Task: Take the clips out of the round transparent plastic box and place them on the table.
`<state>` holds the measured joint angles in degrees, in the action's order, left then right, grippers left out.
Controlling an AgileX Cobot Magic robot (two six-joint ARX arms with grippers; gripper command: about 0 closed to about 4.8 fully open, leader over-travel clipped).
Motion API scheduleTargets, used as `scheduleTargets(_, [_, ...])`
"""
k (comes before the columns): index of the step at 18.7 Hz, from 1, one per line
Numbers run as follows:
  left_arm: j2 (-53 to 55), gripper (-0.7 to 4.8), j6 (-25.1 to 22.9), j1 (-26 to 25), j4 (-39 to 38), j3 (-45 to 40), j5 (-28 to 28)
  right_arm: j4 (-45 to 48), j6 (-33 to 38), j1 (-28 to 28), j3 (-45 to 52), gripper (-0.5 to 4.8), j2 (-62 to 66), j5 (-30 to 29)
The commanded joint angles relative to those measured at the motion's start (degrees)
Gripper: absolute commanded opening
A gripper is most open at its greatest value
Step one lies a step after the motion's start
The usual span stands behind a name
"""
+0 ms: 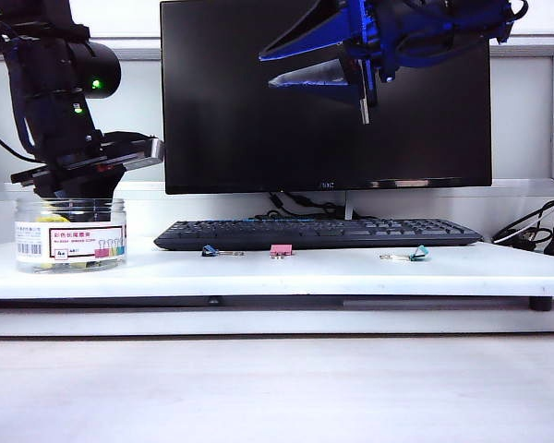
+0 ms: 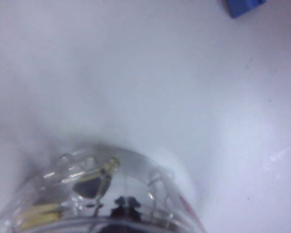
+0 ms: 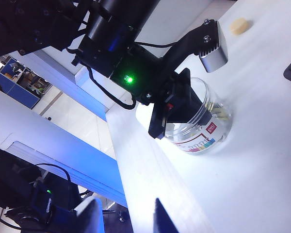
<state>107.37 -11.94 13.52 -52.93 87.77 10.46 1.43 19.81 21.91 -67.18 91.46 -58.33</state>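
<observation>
The round transparent plastic box [image 1: 71,236] stands at the left end of the table [image 1: 351,273], its white label facing out. Yellow clips [image 1: 50,220] lie inside it. My left gripper [image 1: 66,201] reaches down into its open top. In the left wrist view its dark fingertips [image 2: 125,206] are pressed together inside the box [image 2: 157,180], beside yellow clips [image 2: 38,214]; nothing shows between them. My right gripper [image 1: 300,63] hangs high in front of the monitor, open and empty. The right wrist view shows its fingers [image 3: 98,216] apart and the box [image 3: 203,131] far below.
A black keyboard [image 1: 319,233] and a monitor [image 1: 325,101] stand behind. On the table before the keyboard lie a blue clip [image 1: 210,250], a pink clip [image 1: 280,250] and a teal clip [image 1: 415,255]. A small beige object [image 3: 240,25] lies beyond the box. Cables [image 1: 535,231] sit at right.
</observation>
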Motion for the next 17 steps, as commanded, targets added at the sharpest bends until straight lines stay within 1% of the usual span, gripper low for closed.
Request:
scheduleTargets(1, [-0.2,-0.06,0.0,0.0,0.2,0.2,0.3,0.5,-0.3,0.1,-0.3,1.48,-0.3,-0.6])
scheduleTargets(5, [-1.4,-0.06,0.0,0.0,0.3,0.5,0.2,0.5,-0.3,0.1,-0.3,1.48,-0.3,-0.6])
scheduleTargets(10, [-6.0,-0.06,0.0,0.0,0.9,0.5,-0.2,0.5,-0.3,0.1,-0.3,1.48,-0.3,-0.5])
scheduleTargets(13, [-5.7,-0.06,0.0,0.0,-0.3,0.4,-0.2,0.5,-0.3,0.1,-0.3,1.48,-0.3,-0.5])
scheduleTargets(14, [-5.6,0.04,0.0,0.0,-0.3,0.4,-0.3,0.5,-0.3,0.1,-0.3,1.48,-0.3,-0.6])
scheduleTargets(15, [-5.6,0.35,0.0,0.0,-0.3,0.4,-0.3,0.5,-0.3,0.1,-0.3,1.48,-0.3,-0.6])
scheduleTargets(16, [-5.6,0.47,-0.3,0.0,-0.7,0.4,-0.4,0.5,-0.3,0.1,-0.3,1.48,-0.3,-0.6])
scheduleTargets(17, [-5.6,0.58,-1.9,0.0,-2.4,0.4,-0.4,0.5,-0.3,0.1,-0.3,1.48,-0.3,-0.7])
